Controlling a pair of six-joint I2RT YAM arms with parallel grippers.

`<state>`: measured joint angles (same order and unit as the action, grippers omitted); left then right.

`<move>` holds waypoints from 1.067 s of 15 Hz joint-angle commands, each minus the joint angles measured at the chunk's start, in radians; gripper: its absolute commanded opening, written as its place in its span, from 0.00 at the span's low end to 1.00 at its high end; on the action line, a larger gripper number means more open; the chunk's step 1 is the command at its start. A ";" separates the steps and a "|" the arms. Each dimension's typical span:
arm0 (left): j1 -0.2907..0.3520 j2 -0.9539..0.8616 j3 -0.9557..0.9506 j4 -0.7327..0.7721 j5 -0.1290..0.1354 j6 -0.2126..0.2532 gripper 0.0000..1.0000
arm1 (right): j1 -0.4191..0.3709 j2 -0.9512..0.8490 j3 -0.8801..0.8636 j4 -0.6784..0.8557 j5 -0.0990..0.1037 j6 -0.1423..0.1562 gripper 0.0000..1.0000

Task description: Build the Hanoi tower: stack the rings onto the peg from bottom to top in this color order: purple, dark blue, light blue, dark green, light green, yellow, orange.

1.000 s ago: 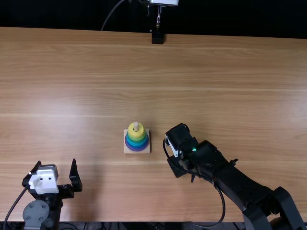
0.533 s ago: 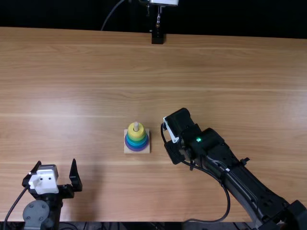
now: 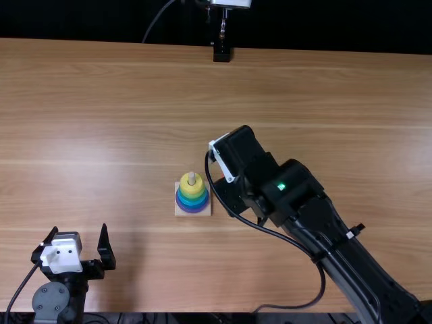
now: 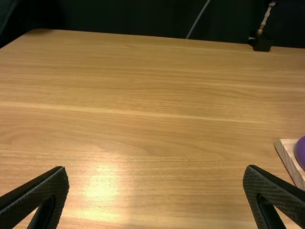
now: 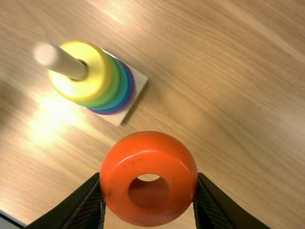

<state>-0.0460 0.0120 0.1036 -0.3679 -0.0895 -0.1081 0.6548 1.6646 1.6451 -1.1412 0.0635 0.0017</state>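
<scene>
In the top view my right gripper (image 3: 236, 152) is just right of and beyond the tower, its fingertips hidden under the arm. My right gripper (image 5: 149, 175) in the right wrist view is shut on the orange ring (image 5: 119, 176), held by its sides above the table. The peg (image 5: 71, 65) stands bare above the yellow ring (image 5: 97, 59), with green, blue and purple rings under it on the wooden base (image 3: 205, 212). My left gripper (image 3: 79, 228) stands open at the near left, apart from the tower. Its own wrist view shows the left gripper (image 4: 155, 168) holding nothing, and the purple ring (image 4: 300, 151).
The light wooden table (image 3: 121, 135) surrounds the tower. A black stand (image 3: 221, 52) is at the table's far edge. The right arm's cable (image 3: 270, 233) loops close to the right of the base.
My right gripper has moved farther from the near edge and then leftward, closer to the tower. The left arm and the tower have kept still.
</scene>
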 commanded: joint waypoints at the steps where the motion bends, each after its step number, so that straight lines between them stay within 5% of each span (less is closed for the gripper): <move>1: -0.006 -0.012 -0.104 -0.078 0.001 0.003 1.00 | 0.022 0.046 0.051 -0.021 0.005 0.002 0.00; 16: -0.006 -0.012 -0.104 -0.078 0.001 0.003 1.00 | 0.106 0.196 0.255 -0.029 0.006 0.015 0.00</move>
<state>-0.0460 0.0120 0.1036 -0.3683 -0.0898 -0.1089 0.7414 1.8439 1.8660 -1.1698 0.0689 0.0093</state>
